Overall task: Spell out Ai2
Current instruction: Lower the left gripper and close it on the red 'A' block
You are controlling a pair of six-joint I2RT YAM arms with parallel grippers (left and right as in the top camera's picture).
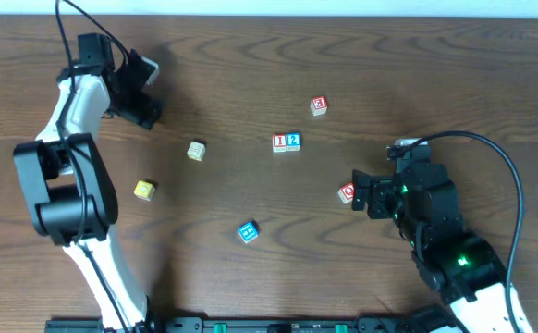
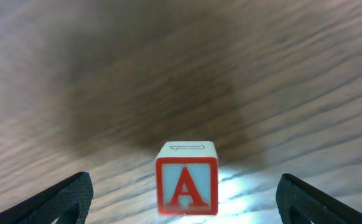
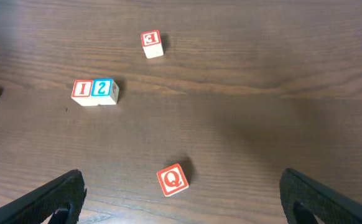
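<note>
Straddling A cube [image 2: 187,185], L fingers [image 2: 69,196] spread, gaps both sides; R fingers [image 3: 60,196] spread, empty.

- Dark brown wood-grain table [image 1: 417,55], small cubes scattered across it.
- Red-edged "I" cube [image 1: 279,141] touching blue-edged "2" cube [image 1: 293,141], mid-table.
- Red-edged "3" cube [image 1: 319,105] and red-edged "Q" cube [image 1: 347,193] lie apart, off to the right.
- Pale cube [image 1: 196,150], yellow cube [image 1: 144,190] and blue cube [image 1: 248,232] sit to the left.
- Red-edged "A" cube [image 2: 186,180] sits alone.
</note>
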